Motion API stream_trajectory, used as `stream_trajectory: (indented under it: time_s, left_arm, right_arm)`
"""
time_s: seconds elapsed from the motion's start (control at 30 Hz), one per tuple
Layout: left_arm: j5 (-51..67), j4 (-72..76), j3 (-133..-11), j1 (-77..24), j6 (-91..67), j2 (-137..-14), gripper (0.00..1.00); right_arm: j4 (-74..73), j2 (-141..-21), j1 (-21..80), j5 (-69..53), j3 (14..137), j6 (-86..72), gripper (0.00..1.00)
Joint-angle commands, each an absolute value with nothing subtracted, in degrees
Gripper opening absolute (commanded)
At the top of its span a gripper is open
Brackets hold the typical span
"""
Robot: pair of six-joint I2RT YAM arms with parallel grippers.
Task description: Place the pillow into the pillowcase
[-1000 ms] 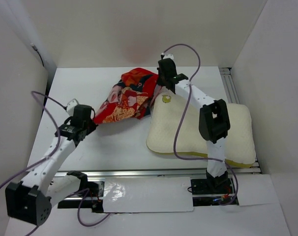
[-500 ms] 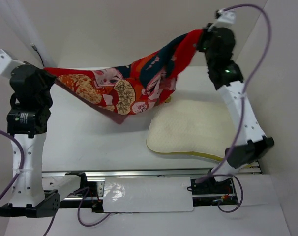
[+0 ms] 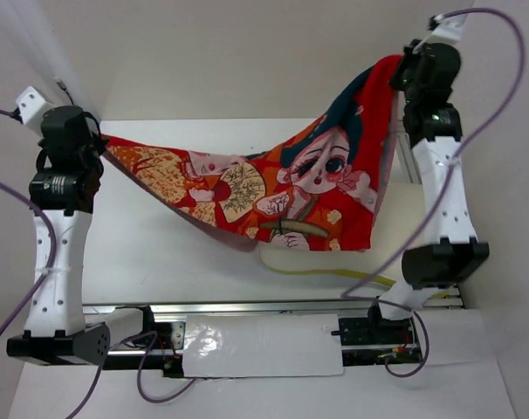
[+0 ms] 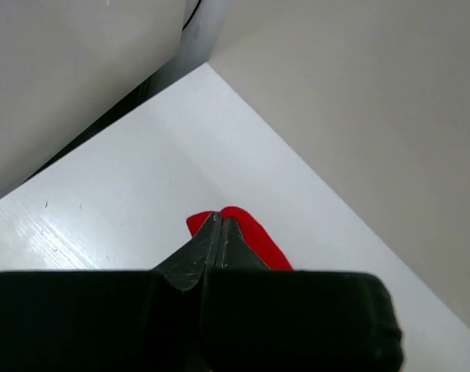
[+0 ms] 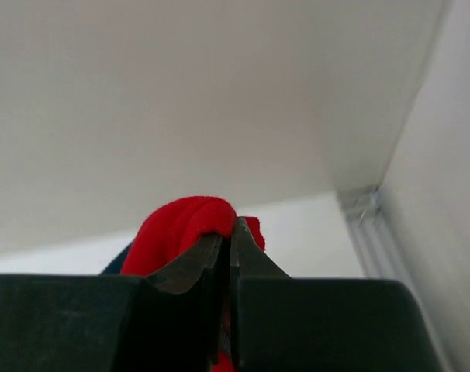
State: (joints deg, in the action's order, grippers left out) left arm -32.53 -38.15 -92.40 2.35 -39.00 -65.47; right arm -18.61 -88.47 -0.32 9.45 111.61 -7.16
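Note:
The red pillowcase (image 3: pixel 299 188) with cartoon figures hangs spread in the air between my two grippers. My left gripper (image 3: pixel 97 140) is shut on its left corner, seen as a red tip (image 4: pixel 243 229) past the jaws. My right gripper (image 3: pixel 401 74) is shut on its upper right corner, a red fold (image 5: pixel 177 225) bunched over the jaws. The cream pillow (image 3: pixel 334 266) lies on the table below, partly hidden behind the hanging case; its right part and front edge show.
White walls enclose the table (image 3: pixel 160 253) at the back and both sides. A metal rail (image 3: pixel 247 307) runs along the near edge. Purple cables (image 3: pixel 500 78) loop from both arms.
Both arms have pulled the pillowcase wider and higher. It now hangs flat with the figures facing the camera and covers only the left part of the pillow. One second ago it lay bunched on the table.

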Motion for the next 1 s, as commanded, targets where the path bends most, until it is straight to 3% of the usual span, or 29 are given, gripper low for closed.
stream_trajectory:
  time_s: [0.0, 0.13, 0.2, 0.3, 0.47, 0.57, 0.83, 0.97]
  left_arm:
    - [-32.6, -36.1, -89.9, 3.6, -38.5, -66.4, 0.0]
    - [-30.0, -36.1, -81.1, 4.7, -41.2, -67.8, 0.0]
    - [-29.2, -35.6, -76.6, 4.7, -43.1, -66.5, 0.0]
    - [-25.3, -31.2, -66.9, 4.7, -43.1, -64.7, 0.0]
    - [-24.6, -30.2, -63.4, 4.7, -43.6, -63.4, 0.0]
    - [-24.0, -30.1, -62.2, 5.2, -43.0, -63.4, 0.0]
    - [-22.3, -30.1, -61.0, 5.2, -42.4, -60.2, 0.0]
    - [-21.8, -29.6, -61.0, 5.2, -41.8, -60.2, 0.0]
  right_arm:
    - [-26.6, -96.6, -0.2, -1.6, 112.2, -7.2, 0.09]
    - [-29.3, -103.2, 3.2, 2.3, 109.3, -7.2, 0.25]
    - [-31.8, -105.0, 4.4, 5.0, 108.0, -8.5, 0.56]
    - [-32.5, -100.3, 8.3, 13.6, 99.7, -12.7, 0.82]
    - [-25.8, -84.2, 15.7, 15.7, 76.5, -19.8, 0.85]
    - [-28.3, -77.0, 18.6, 11.8, 68.9, -22.2, 0.8]
    - [-44.3, -69.6, 22.7, 11.9, 61.7, -26.3, 0.76]
    - [-45.5, -67.4, 24.7, 8.4, 58.1, -27.3, 0.76]
